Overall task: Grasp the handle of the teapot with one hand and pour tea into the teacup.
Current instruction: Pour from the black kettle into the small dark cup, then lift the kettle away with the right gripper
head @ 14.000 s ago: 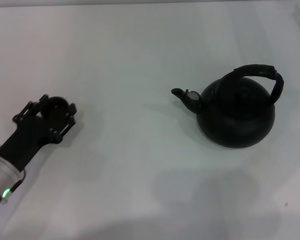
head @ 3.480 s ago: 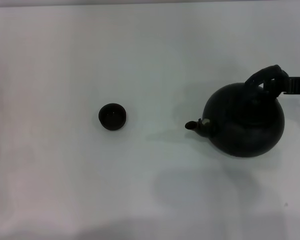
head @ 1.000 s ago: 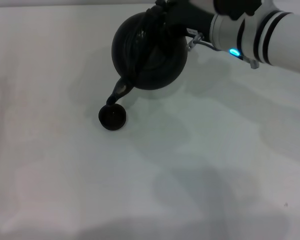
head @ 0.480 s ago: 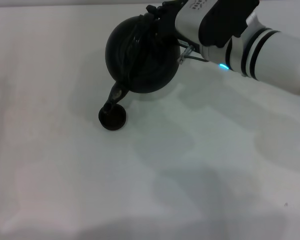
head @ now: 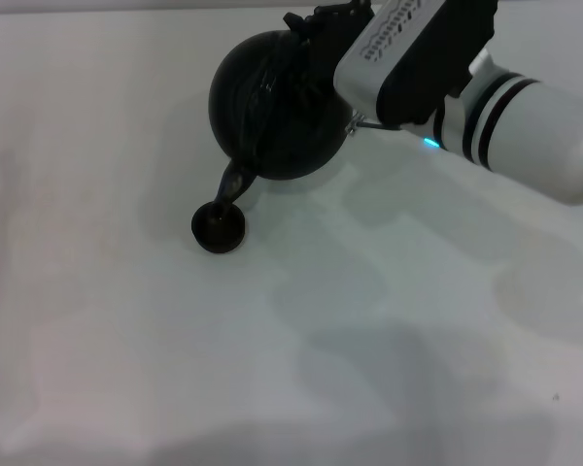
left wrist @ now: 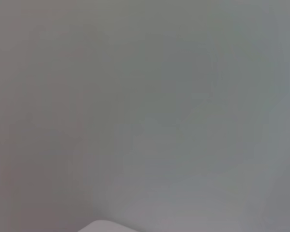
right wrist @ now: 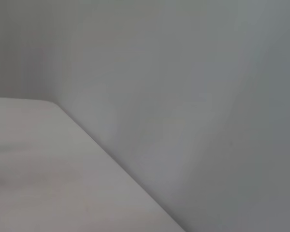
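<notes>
The matte-black teapot (head: 277, 107) hangs in the air in the head view, tipped hard forward, with its spout (head: 233, 183) pointing down right over the teacup (head: 218, 227). My right gripper (head: 306, 44) is shut on the black ribbed handle (head: 272, 73) at the pot's top; its white vented housing (head: 408, 49) reaches in from the right. The small dark teacup stands on the white table left of centre. The left gripper is out of view. Both wrist views show mostly plain grey surface.
The white table (head: 175, 369) stretches around the cup. A corner of a pale surface (right wrist: 43, 174) shows in the right wrist view.
The right arm has rolled further, and its housing now covers more of the teapot. The pot has tipped more steeply, its spout staying over the teacup.
</notes>
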